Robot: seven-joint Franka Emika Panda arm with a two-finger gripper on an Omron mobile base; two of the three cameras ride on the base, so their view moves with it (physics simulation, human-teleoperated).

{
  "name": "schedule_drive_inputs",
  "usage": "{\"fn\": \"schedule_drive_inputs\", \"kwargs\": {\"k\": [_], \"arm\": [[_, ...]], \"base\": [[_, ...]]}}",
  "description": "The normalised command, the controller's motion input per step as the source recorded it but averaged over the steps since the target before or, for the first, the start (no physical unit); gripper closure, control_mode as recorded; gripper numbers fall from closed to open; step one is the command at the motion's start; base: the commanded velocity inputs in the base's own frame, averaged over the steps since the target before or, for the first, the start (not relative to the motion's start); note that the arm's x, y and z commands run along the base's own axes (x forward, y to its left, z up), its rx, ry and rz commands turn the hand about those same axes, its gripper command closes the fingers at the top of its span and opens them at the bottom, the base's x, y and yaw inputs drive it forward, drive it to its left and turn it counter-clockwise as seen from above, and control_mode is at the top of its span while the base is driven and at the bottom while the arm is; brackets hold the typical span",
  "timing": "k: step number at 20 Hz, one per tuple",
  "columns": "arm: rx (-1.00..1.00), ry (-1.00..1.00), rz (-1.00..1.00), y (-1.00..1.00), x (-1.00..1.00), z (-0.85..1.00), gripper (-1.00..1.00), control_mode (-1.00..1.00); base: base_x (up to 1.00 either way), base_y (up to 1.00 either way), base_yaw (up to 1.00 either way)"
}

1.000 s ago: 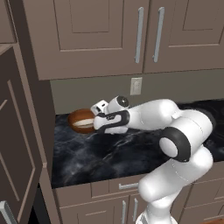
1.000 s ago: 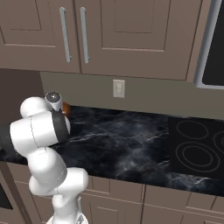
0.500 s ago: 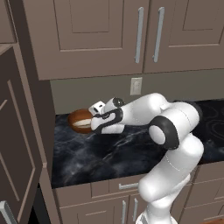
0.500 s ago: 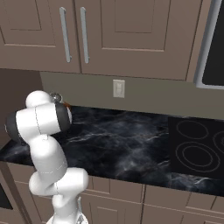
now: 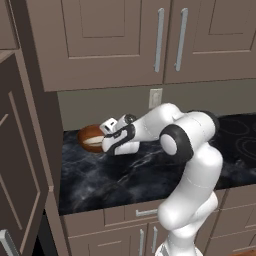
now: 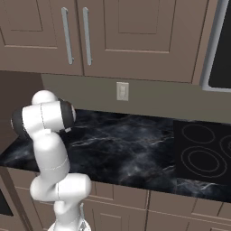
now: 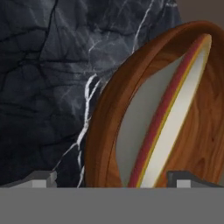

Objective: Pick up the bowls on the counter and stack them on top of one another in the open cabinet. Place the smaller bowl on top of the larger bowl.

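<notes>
The larger bowl (image 5: 89, 137), reddish-brown wood, rests on the black marble counter (image 5: 150, 175) near the back wall. In the hand view the larger bowl (image 7: 101, 131) is close up. The smaller bowl (image 7: 181, 109), cream inside with a red-and-yellow rim, lies within its outline and looks nested in it. My gripper (image 5: 105, 143) reaches in from the right, level with the wooden bowl's side. My gripper (image 7: 114, 181) is open, its fingertips (image 7: 41, 179) standing either side of the near rim and holding nothing. The open cabinet's inside is out of view.
A tall taupe door (image 5: 20, 165) stands open at the far left, close to the bowls. Panelled wall cabinets (image 5: 165, 40) hang above the counter (image 6: 135, 140). A wall outlet (image 6: 122, 91) is behind it, and a black cooktop (image 6: 203, 153) lies to the right.
The hand has slid a little left and down toward the wooden bowl, and the elbow has swung in closer. The jaws have stayed open.
</notes>
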Motion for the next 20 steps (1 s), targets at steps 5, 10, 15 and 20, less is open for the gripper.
{"fn": "schedule_drive_inputs", "kwargs": {"k": [5, 10, 15, 20], "arm": [[0.0, -0.03, 0.0, 0.09, 0.14, -0.17, -1.0, -1.0], [-0.01, -0.03, 0.0, 0.08, 0.16, -0.11, -1.0, -1.0], [-0.02, -0.02, 0.0, 0.06, 0.11, -0.05, 1.0, -1.0], [0.0, 0.0, 0.0, 0.01, 0.01, 0.0, 1.0, -1.0]], "base": [[0.0, 0.0, 0.0], [0.0, 0.0, 0.0], [0.0, 0.0, 0.0], [0.0, 0.0, 0.0]]}}
